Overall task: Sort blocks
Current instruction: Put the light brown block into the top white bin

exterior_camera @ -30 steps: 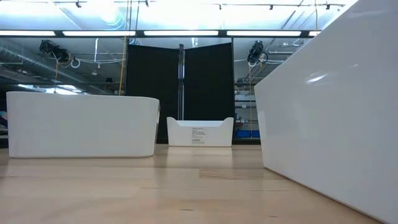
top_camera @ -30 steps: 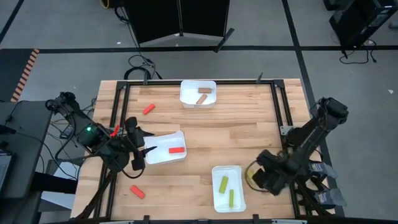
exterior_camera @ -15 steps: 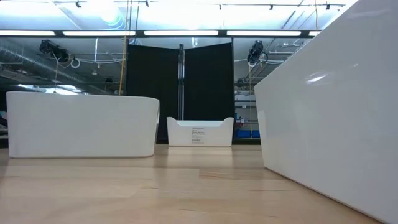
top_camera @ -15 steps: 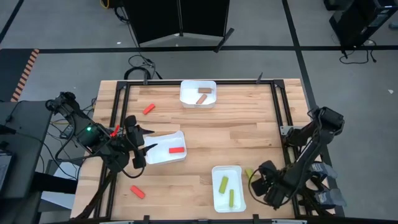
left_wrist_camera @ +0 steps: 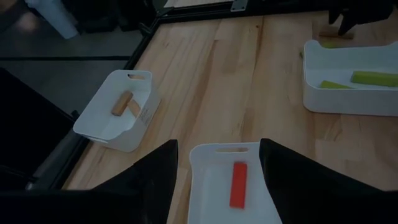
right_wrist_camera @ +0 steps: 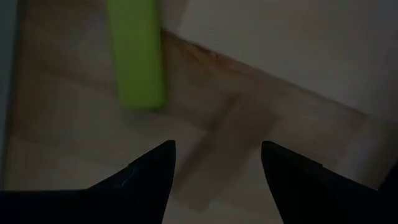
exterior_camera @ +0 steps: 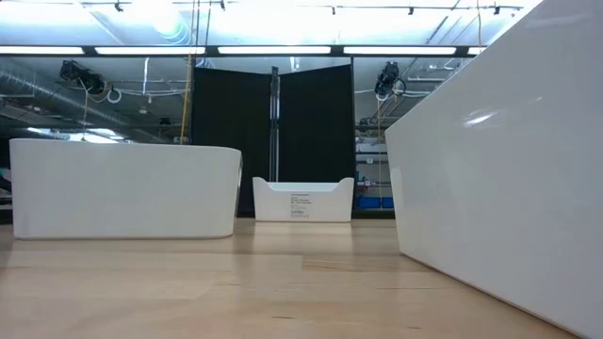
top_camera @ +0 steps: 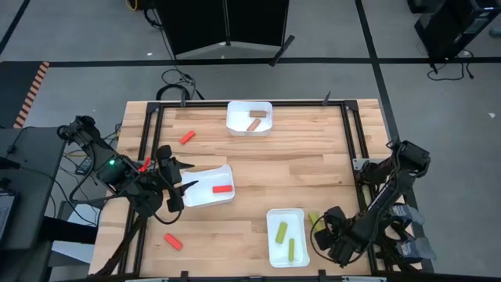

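**Right gripper low beside the front tray, over a loose green block**

Right gripper (top_camera: 322, 235) down at the table's front right, just beside the white front tray (top_camera: 286, 213); fingers (right_wrist_camera: 146, 177) spread apart and empty in the right wrist view, with a yellow-green block (right_wrist_camera: 137, 53) lying on the wood ahead of them, next to the tray's white wall (right_wrist_camera: 280, 43); same block (top_camera: 314, 219) seen from above just off the tray's right side, touching nothing but the table.

Two more yellow-green blocks (top_camera: 281, 232) inside that front tray, side by side; a second one (top_camera: 291, 249) nearer the table's front edge.

Left gripper (top_camera: 186, 177) at the left edge of the middle tray (top_camera: 205, 197), fingers (left_wrist_camera: 158, 174) parted and holding nothing; one red block (left_wrist_camera: 237, 184) flat in that tray.

Two tan blocks in the far tray (top_camera: 249, 108); also visible in the left wrist view (left_wrist_camera: 122, 103).

Two red blocks loose on the table (top_camera: 313, 157): one (top_camera: 186, 138) at far left near the frame rail, one (top_camera: 173, 241) at front left, well apart from every tray.
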`<control>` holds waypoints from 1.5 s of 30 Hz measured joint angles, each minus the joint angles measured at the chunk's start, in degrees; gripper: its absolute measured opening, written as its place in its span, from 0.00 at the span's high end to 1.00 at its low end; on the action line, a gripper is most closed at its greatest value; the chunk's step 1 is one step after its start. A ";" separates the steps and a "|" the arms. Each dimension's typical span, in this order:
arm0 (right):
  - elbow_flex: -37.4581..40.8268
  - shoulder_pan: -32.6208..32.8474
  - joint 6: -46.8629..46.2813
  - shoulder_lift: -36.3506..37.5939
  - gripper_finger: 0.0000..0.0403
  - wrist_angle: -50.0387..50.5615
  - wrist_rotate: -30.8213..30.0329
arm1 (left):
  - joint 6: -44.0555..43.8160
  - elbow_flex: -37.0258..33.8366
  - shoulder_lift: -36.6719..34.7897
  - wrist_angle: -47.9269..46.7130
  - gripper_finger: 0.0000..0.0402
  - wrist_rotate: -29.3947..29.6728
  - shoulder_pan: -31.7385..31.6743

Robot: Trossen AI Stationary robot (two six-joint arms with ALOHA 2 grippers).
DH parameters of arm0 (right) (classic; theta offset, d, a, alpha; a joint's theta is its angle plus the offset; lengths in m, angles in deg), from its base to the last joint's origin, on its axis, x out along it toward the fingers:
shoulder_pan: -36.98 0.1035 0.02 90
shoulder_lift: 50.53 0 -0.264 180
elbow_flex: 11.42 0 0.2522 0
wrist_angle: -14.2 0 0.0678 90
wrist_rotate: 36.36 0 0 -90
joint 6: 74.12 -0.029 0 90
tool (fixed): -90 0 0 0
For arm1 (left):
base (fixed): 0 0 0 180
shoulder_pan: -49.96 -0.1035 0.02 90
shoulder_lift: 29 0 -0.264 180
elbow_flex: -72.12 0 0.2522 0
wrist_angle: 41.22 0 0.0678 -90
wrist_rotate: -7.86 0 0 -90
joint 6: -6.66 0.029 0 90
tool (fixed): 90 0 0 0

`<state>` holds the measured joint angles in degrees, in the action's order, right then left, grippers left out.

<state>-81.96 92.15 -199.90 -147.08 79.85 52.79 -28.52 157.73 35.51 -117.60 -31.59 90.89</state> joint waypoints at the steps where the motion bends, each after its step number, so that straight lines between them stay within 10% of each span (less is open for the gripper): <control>1: 0.15 0.25 -0.08 0.02 0.38 -0.23 0.03 | 0.02 0.00 0.00 0.03 0.42 0.00 0.00; 17: 6.78 1.17 0.60 0.44 0.41 -8.62 0.03 | -0.03 -0.02 0.00 0.11 0.42 0.02 0.00; 31: 7.04 2.83 2.54 0.59 0.71 -6.52 -0.37 | 0.59 -0.02 0.00 0.11 0.42 0.68 -0.04; 45: 0.55 -7.64 14.33 11.95 0.71 21.27 -29.39 | -0.25 -0.02 -0.02 0.74 0.42 5.37 -0.04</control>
<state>-81.40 84.51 -185.57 -135.13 101.12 23.41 -28.76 157.71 35.49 -116.86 -26.22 90.84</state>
